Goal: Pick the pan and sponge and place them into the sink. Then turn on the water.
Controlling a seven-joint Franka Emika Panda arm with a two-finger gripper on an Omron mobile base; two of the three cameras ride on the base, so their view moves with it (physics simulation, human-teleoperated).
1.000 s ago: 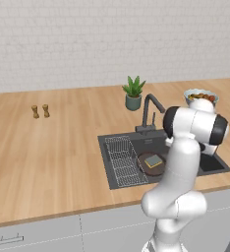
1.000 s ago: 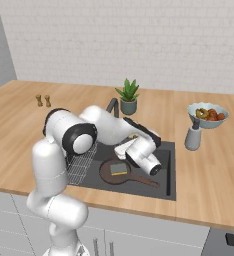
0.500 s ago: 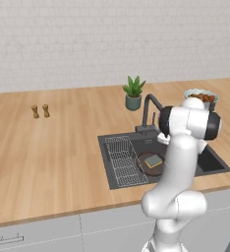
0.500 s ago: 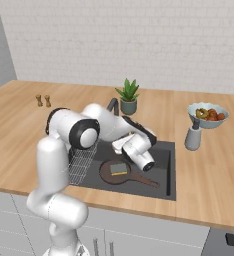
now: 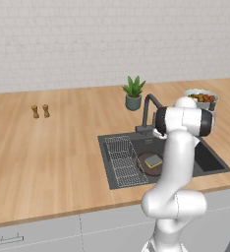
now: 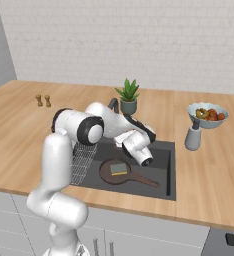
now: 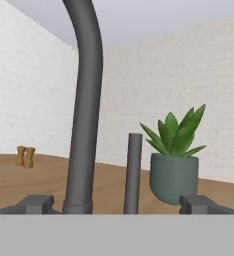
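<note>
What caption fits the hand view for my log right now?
Open hand faces the faucet and its upright lever, potted plant behind on the counter.

Wood-grain counter point(image 5: 53, 147); matt dark sink point(image 5: 213, 165); matt grey faucet point(image 7: 86, 100).

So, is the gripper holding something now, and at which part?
Nothing is held. The gripper is open, facing the faucet; the sponge lies on the pan in the sink.
</note>
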